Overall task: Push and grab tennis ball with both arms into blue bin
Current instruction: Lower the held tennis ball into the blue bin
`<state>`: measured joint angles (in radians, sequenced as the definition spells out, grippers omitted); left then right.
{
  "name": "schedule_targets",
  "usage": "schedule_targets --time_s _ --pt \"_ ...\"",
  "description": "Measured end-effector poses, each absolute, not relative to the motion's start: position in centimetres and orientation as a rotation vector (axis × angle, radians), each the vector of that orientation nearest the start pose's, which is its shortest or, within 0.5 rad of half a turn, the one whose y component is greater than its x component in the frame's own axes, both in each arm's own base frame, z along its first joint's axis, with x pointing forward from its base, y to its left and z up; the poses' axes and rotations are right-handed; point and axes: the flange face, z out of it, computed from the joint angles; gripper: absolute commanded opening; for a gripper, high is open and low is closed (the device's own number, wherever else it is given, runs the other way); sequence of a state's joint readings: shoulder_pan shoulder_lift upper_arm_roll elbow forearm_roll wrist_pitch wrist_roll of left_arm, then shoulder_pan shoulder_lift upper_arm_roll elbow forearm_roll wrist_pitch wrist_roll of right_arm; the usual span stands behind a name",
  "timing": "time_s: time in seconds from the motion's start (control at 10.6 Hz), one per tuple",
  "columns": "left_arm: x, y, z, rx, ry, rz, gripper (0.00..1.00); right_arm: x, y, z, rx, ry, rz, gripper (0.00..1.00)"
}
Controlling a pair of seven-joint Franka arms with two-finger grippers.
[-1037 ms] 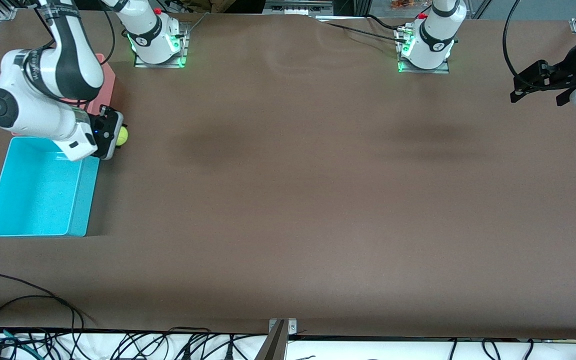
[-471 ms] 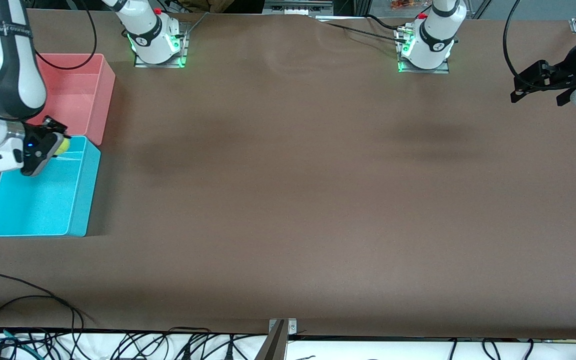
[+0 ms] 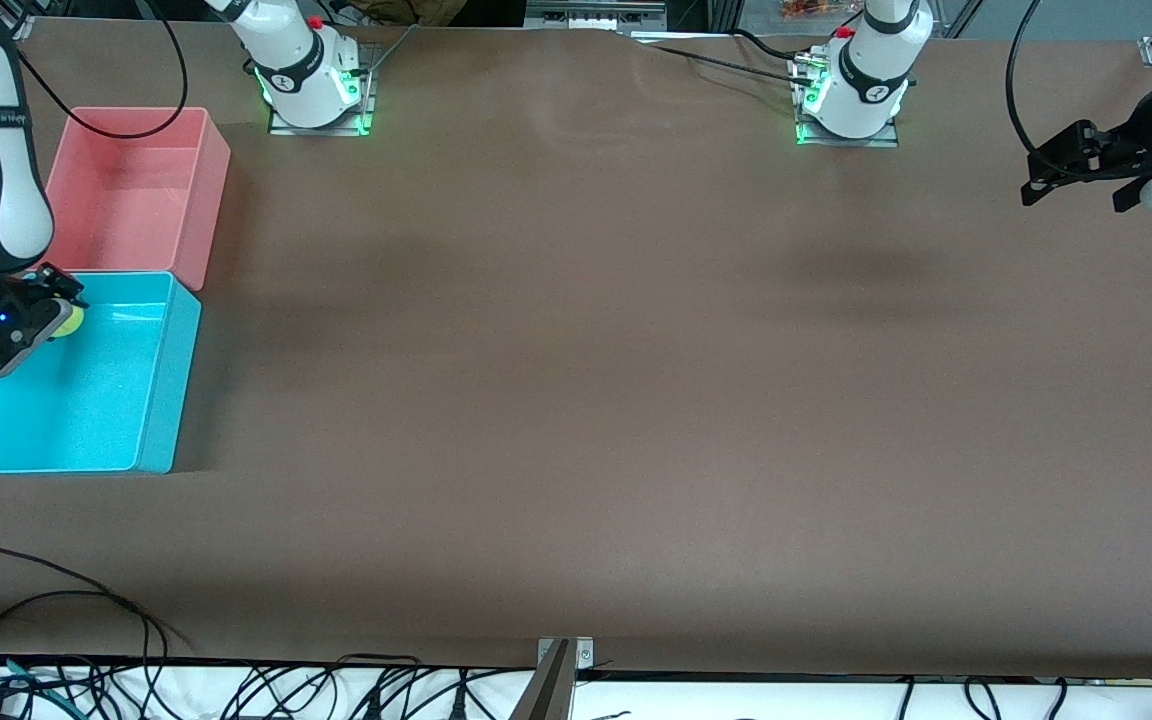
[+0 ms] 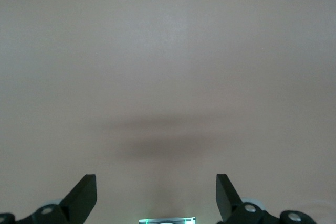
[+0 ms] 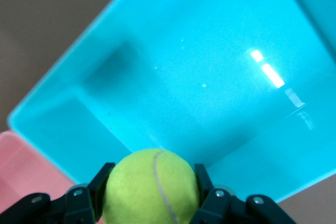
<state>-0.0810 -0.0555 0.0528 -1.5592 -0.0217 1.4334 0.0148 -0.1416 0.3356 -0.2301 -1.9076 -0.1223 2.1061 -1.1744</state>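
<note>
Tennis ball (image 3: 69, 318) clamped between the two fingers of the right gripper (image 3: 48, 312), up in the air over the blue bin (image 3: 86, 420), above the part of the bin next to the pink bin (image 3: 136, 190). In the right wrist view, ball (image 5: 152, 186) filling the gap between the black fingers (image 5: 203, 188), one finger pressed to each side, curved seam facing the camera; bin's speckled floor (image 5: 210, 77) spread out underneath, a corner of the pink bin (image 5: 21, 166) at the edge. Right gripper closed only as far as the ball's width, holding nothing else.

Left gripper (image 3: 1076, 170) waiting at the left arm's end of the table, hanging above bare tabletop, well apart from the ball and both bins. In the left wrist view, fingers (image 4: 84, 198) spread wide, nothing between them, only tabletop (image 4: 168, 66) and a soft shadow below.

Blue bin resting on the brown table (image 3: 576, 400) at the right arm's end, nearer the front camera than the pink bin, the two touching or nearly so. Both arm bases lit green along the table's top edge. Black cables (image 3: 56, 640) trailing over the table's near edge.
</note>
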Motion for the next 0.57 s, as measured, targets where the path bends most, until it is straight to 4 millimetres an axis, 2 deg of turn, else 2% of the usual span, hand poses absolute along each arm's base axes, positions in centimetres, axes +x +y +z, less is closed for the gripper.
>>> schedule_targets --time_s 0.19,0.28,0.57 --pt "52.2 -1.7 64.8 -3.163 0.073 0.112 1.00 56.1 -24.9 27.7 -2.881 -1.306 0.354 0.16" --pt "52.2 -1.7 64.8 -3.163 0.073 0.112 1.00 55.9 -25.8 26.3 -2.882 -1.288 0.369 0.16" --pt "52.3 -1.7 64.8 -3.163 0.074 0.112 1.00 56.7 -27.5 23.5 -2.928 -1.294 0.331 0.16"
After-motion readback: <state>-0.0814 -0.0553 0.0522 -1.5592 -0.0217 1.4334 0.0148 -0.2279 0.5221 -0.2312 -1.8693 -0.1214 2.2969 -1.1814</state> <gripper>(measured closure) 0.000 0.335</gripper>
